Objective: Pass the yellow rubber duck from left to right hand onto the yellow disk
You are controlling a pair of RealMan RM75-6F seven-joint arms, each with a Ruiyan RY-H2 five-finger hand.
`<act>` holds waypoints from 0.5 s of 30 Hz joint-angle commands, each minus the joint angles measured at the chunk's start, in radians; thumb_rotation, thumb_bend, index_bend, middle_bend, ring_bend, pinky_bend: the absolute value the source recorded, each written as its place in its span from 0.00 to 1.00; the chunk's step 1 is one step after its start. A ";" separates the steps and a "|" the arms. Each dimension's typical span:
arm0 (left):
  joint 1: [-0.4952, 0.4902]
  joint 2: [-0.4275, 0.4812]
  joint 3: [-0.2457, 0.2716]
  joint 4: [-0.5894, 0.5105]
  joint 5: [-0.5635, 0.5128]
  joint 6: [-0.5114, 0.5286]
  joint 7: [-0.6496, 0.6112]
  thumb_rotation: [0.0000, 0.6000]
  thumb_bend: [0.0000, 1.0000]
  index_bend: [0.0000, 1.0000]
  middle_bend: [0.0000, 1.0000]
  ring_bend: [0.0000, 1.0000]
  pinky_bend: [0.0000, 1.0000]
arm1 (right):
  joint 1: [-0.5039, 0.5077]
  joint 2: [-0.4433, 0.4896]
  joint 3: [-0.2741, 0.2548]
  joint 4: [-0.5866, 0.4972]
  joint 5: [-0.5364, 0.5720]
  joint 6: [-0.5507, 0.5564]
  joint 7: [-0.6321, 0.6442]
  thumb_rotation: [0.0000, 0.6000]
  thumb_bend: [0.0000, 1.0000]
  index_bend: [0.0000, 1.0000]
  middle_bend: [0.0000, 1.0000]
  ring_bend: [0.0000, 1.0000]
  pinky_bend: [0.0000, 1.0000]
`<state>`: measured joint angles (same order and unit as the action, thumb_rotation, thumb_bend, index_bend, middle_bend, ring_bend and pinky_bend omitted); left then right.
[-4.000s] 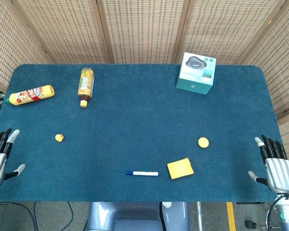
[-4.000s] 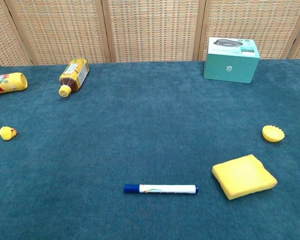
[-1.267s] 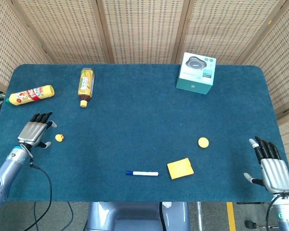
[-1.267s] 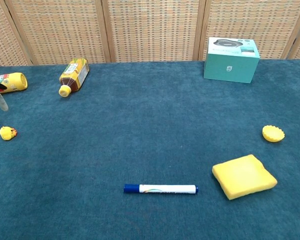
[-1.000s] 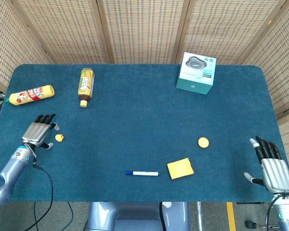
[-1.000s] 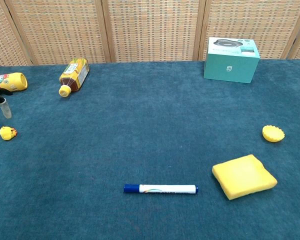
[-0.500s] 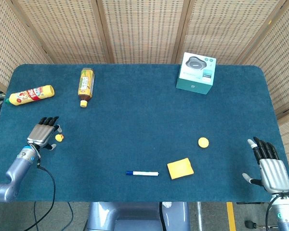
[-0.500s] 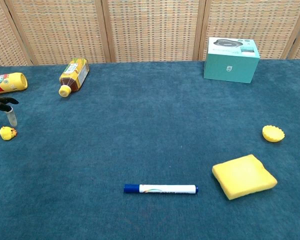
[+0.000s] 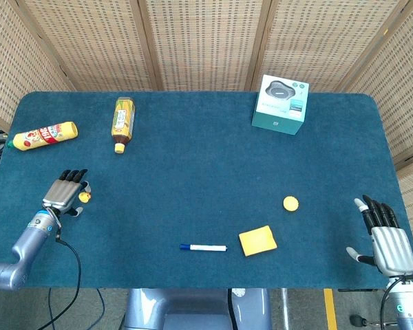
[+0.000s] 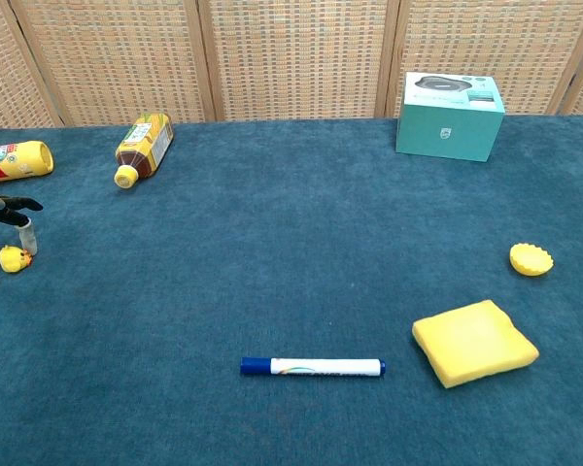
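Note:
The small yellow rubber duck [image 9: 85,198] [image 10: 13,258] sits on the blue cloth at the far left. My left hand [image 9: 65,192] hovers right beside it with fingers spread, holding nothing; in the chest view only its fingertips [image 10: 23,225] show at the left edge, just above the duck. The yellow disk [image 9: 290,203] [image 10: 531,259] lies on the right side of the table. My right hand [image 9: 385,237] stays open above the table's right front corner, far from the disk, and is out of the chest view.
A yellow sponge [image 9: 257,240] and a blue-capped marker [image 9: 203,247] lie near the front edge. Two bottles [image 9: 122,122] [image 9: 43,135] lie at the back left. A teal box [image 9: 281,104] stands at the back right.
My left hand has crept rightward and closer to the duck, its fingers now next to it. The right hand has barely moved.

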<state>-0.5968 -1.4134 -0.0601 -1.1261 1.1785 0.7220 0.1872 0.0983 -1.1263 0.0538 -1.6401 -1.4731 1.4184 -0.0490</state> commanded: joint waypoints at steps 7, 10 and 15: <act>0.013 -0.024 0.012 0.016 0.012 0.029 -0.004 1.00 0.32 0.48 0.00 0.00 0.00 | 0.000 0.002 -0.001 0.000 -0.004 0.001 0.011 1.00 0.02 0.05 0.00 0.00 0.00; 0.014 -0.027 0.015 0.019 0.017 0.033 -0.005 1.00 0.33 0.51 0.00 0.00 0.00 | 0.000 0.002 -0.001 0.000 -0.004 0.000 0.012 1.00 0.02 0.05 0.00 0.00 0.00; 0.014 -0.028 0.015 0.017 0.021 0.040 -0.007 1.00 0.36 0.53 0.00 0.00 0.00 | 0.000 0.002 0.000 0.001 -0.003 0.001 0.015 1.00 0.02 0.05 0.00 0.00 0.00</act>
<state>-0.5828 -1.4418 -0.0452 -1.1088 1.1989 0.7609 0.1803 0.0984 -1.1239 0.0534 -1.6390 -1.4759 1.4196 -0.0338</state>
